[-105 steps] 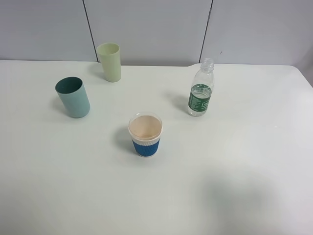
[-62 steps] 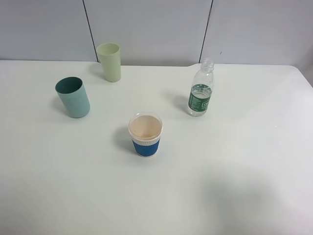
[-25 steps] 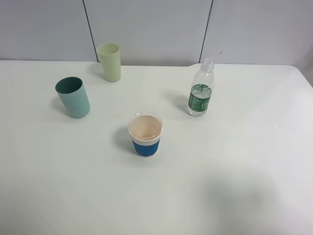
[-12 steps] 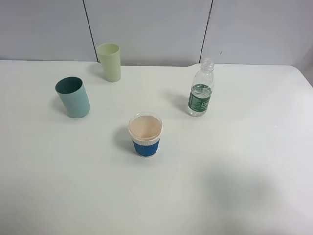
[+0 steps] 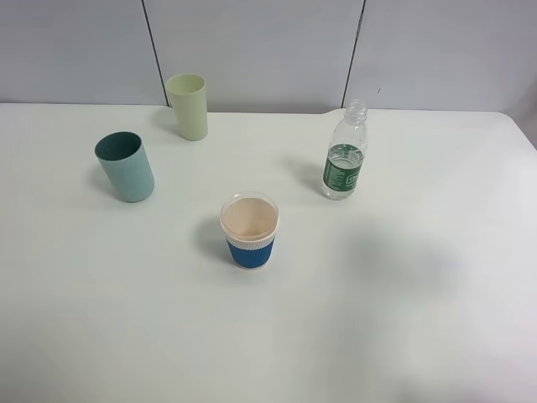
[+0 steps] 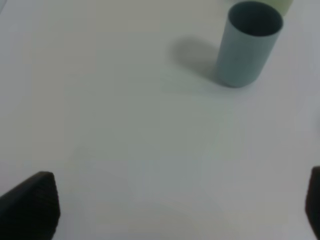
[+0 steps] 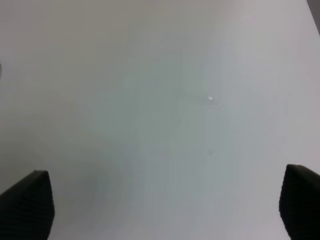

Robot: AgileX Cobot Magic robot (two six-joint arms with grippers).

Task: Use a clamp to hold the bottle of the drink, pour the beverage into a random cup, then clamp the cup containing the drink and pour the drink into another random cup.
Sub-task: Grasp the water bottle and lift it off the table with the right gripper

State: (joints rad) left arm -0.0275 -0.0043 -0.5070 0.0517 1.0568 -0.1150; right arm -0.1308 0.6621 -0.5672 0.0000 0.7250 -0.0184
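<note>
Bottle (image 5: 345, 155): clear plastic with a green label, upright on the right rear part of the table, nothing gripping it.
Blue-sleeved cup (image 5: 249, 231): upright near the table centre, in front and to the left of the bottle, well apart from it; pale inside, contents cannot be told.
Teal cup (image 5: 125, 166): upright on the left side; also in the left wrist view (image 6: 248, 44), mouth open, casting a shadow.
Pale green cup (image 5: 187, 107): upright at the left rear, behind the teal cup, apart from it.
Left gripper (image 6: 172, 207): released, dark fingertips (image 6: 31, 206) spread wide over bare table, nothing between them.
Right gripper (image 7: 162, 202): released, fingertips (image 7: 27, 204) spread wide, nothing grasped.
Table (image 5: 403, 319): white, with a faint shadow patch right of centre.
</note>
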